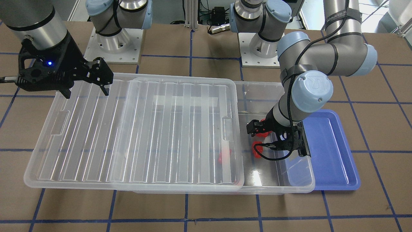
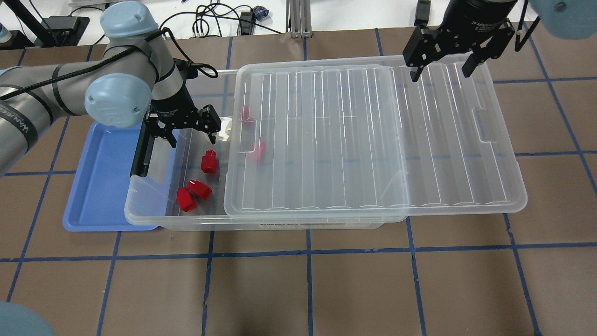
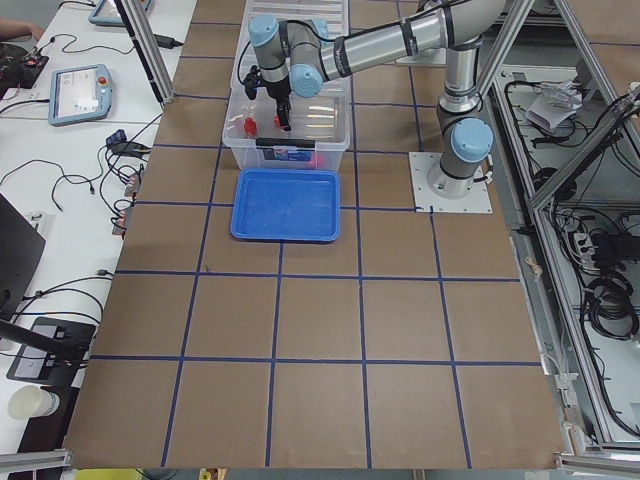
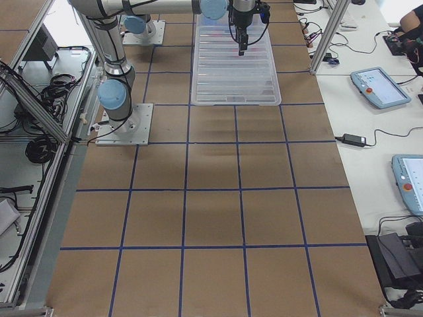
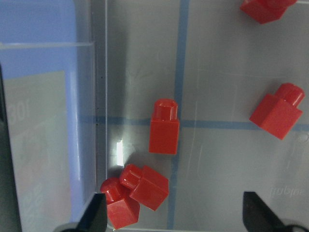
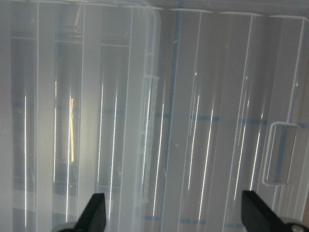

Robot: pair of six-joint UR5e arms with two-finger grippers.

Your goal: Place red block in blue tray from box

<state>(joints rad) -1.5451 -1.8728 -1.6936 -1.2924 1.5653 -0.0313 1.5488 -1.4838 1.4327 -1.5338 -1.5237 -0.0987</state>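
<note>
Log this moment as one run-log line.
left pincer: open, over red blocks in box | right pincer: open, above lid | blue tray: no block visible

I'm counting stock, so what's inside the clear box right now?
Three red blocks lie in the box's uncovered end, near the open left gripper. Two more show blurred through the lid; farther under it I cannot tell.
</note>
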